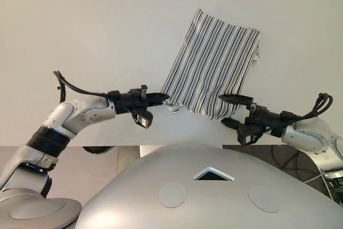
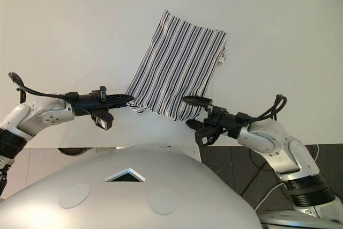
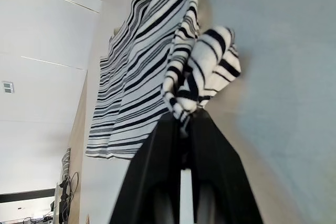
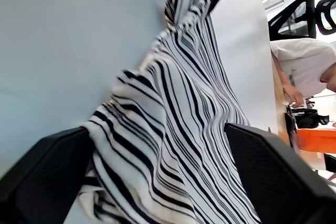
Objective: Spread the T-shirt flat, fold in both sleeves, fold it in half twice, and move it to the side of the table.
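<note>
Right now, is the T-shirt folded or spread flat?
Folded: the T-shirt lies as a narrow rectangle, no sleeve spread out; layer count, cannot tell.

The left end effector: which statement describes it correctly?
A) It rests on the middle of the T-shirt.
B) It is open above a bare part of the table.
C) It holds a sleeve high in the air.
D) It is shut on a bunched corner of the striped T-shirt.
D: in the left wrist view, the fingers of the left end effector are pressed together on a bunched near corner of the T-shirt.
</note>
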Robot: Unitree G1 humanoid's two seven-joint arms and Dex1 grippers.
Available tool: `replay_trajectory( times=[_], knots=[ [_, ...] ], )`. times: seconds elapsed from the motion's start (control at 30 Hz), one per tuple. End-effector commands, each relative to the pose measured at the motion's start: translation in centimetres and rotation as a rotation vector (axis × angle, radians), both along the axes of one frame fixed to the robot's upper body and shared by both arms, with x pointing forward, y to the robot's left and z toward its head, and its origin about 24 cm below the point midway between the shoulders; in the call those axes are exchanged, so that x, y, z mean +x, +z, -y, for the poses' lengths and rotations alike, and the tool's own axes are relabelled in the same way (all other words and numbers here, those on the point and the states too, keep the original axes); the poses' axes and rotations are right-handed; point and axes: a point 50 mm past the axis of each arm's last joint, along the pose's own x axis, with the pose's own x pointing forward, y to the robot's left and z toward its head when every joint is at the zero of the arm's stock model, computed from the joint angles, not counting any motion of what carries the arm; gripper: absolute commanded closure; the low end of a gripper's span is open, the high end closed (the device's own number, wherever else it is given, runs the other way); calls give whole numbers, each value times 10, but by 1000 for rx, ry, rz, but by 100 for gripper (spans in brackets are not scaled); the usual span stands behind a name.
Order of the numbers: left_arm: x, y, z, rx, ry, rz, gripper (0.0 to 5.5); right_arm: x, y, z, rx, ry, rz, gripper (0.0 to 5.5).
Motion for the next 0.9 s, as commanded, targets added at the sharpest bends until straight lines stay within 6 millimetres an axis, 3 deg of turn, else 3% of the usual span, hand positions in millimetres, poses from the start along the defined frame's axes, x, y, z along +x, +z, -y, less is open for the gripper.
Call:
replay_trajectory(
  times=[0.03,0.1,0.3,0.73,0.9],
  knots=[
    [-21,-25,-12,168,-20,-113,545,-15,-45,38,-364,-23,-204,96],
    [-21,-25,-12,167,-20,-112,545,-16,-44,33,-341,-9,-210,96],
    [-20,-25,-9,156,-22,-108,545,-25,-35,12,-217,51,-247,244],
    [-19,-22,-6,116,-10,-121,545,-16,-28,17,-247,8,-264,528],
    [-23,-2,1,-35,25,-162,545,-3,1,8,-91,-80,-268,536]
  ],
)
